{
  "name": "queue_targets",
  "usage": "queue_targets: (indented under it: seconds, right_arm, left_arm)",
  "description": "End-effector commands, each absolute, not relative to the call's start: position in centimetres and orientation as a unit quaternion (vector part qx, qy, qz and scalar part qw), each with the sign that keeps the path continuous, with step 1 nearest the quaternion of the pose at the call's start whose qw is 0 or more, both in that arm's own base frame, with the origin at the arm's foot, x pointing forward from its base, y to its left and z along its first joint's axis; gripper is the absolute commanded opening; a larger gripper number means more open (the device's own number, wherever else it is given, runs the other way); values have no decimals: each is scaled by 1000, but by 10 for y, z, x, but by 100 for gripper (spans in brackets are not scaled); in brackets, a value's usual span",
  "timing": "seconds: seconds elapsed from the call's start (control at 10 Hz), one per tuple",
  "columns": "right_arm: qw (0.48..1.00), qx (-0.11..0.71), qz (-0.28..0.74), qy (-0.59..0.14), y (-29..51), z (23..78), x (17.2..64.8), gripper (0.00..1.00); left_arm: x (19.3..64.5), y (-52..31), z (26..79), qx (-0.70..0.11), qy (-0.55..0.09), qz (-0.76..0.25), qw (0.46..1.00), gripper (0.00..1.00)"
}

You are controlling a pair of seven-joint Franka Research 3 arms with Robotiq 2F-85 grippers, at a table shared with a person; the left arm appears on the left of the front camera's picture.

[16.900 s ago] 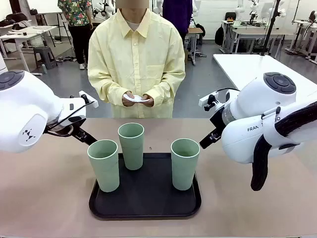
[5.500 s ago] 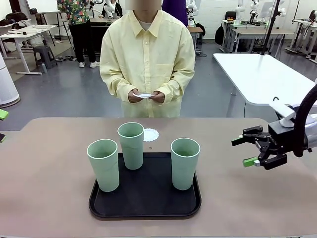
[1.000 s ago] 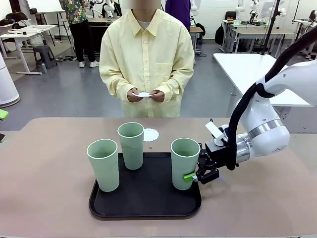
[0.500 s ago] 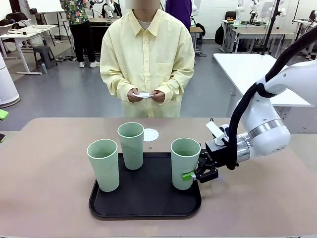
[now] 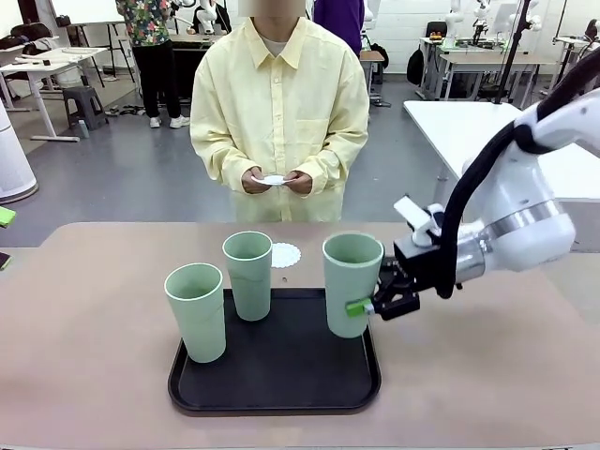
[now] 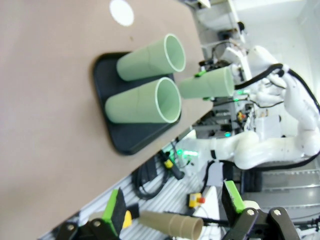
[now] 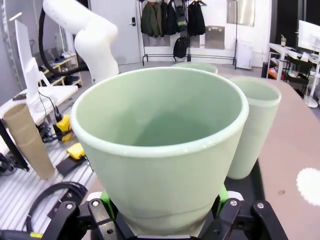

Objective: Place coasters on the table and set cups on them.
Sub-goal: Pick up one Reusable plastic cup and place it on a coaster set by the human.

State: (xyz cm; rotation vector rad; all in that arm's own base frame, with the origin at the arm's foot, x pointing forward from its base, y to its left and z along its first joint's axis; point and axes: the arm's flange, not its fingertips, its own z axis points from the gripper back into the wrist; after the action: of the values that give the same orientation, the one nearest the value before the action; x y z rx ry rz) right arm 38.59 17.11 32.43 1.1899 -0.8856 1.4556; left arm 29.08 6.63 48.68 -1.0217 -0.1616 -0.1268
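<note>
My right gripper [image 5: 370, 306] is shut on the lower part of the right-hand cup [image 5: 352, 281] and holds it upright, clear of the black tray [image 5: 281, 380]. In the right wrist view that cup [image 7: 160, 145] sits between the green pads [image 7: 105, 200] of the right gripper [image 7: 162, 215]. Two more cups [image 5: 197, 311] [image 5: 248, 275] stand on the tray. One coaster [image 5: 285, 254] lies on the table [image 5: 84, 356] just behind the tray. The person holds more coasters [image 5: 274, 179] in both hands. My left gripper [image 6: 172, 210] is open, far from the cups [image 6: 145, 102].
The person stands at the table's far edge, directly behind the tray. A white table [image 5: 487, 131] stands at the back right. The left wrist view looks past the table edge at cables and a stack of brown cups on a ribbed metal surface.
The right gripper has lifted the right-hand cup up off the tray. The other two cups and the person's hands have stayed where they were. The coaster has been put down behind the tray.
</note>
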Motion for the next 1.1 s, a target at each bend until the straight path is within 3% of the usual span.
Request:
queue_targets:
  seconds: [0.0,0.3,0.5,0.6,0.7,1.0]
  right_arm:
    - [520,495,591,-369,186,387,384,26]
    - [537,492,578,-368,211,441,403,26]
    - [539,489,577,-372,218,446,409,26]
    - [565,449,571,-391,216,438,405,26]
    - [530,487,589,-367,210,455,403,26]
    - [530,487,589,-367,210,455,403,26]
  left_arm:
    - [291,67,487,-495,-84,-69,862,100]
    - [291,67,487,-495,-84,-69,862,100]
    - [291,67,487,-495,-84,-69,862,100]
    - [291,67,487,-495,-84,-69,862,100]
    - [291,67,487,-495,-84,-69,862,100]
    - [291,67,487,-495,-84,-69,862,100]
